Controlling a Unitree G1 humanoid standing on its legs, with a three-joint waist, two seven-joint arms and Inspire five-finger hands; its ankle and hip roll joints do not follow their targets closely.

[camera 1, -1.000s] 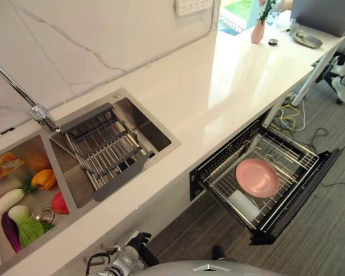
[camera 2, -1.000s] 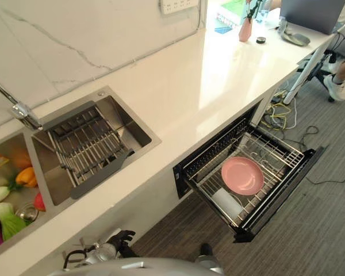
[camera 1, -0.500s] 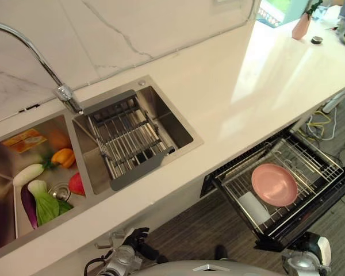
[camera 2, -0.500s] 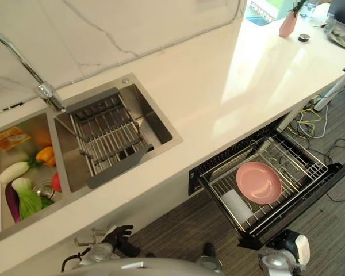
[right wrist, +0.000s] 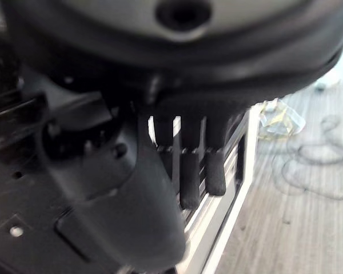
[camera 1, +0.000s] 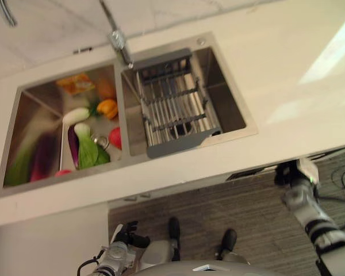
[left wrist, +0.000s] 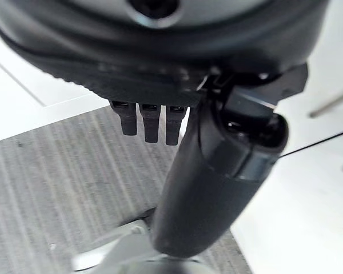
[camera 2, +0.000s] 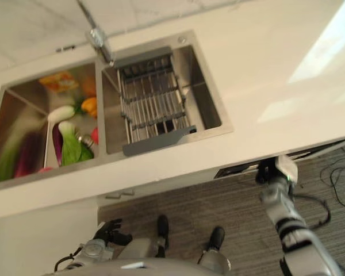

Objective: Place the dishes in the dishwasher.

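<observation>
Dishwasher: one. Just a thin dark strip of it peeks out under the edge of the counter, to the right of the sink. The dishes can't be seen from here.
Right hand: one, low down and right by that dark strip, just under the counter edge. Its fingers are closed, with nothing in them. A metal rail shows just past them.
Left hand: one, hanging low over the floor, in front of the white cupboard, far from the dishwasher. Its fingers are loose and hold nothing.
Counter: one, white and long.
Sink: one, shiny metal, with two tubs side by side.
Rack: one, grey with metal bars, sitting in the right tub.
Tap: one, standing at the back between the two tubs.
Veggies in the left tub: one white radish, one yellow pepper, one leafy green, one purple eggplant and two red pieces. They lie close together. The far left of this tub is too blurry to count.
Orange packet: one, at the back of the left tub.
Floor: grey with thin stripes.
</observation>
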